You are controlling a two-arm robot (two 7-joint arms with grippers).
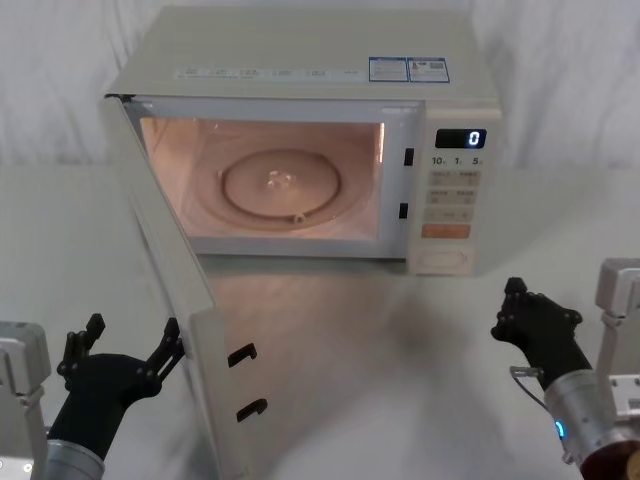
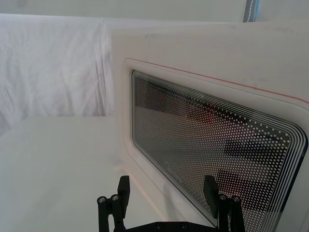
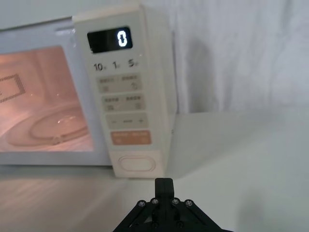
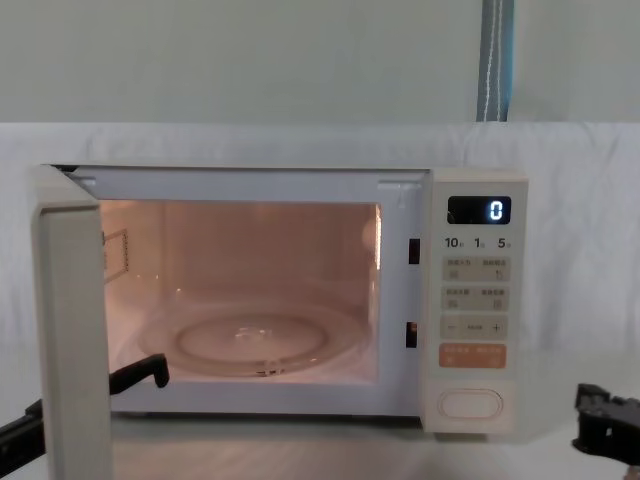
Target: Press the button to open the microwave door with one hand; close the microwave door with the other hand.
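Already swung wide on its left hinge, the microwave door (image 1: 165, 290) looks stiff and light; push flat near its free edge, off the window. Left gripper (image 1: 120, 358), fingers spread, touches that outer face; right gripper (image 1: 528, 318) hovers pinched before the button (image 1: 445, 261)

The boxy cream microwave (image 4: 300, 180) stands lit with its cream door (image 4: 70, 330) swung wide open; the wide cream pill-shaped button (image 4: 472, 403) sits lowest on the panel.
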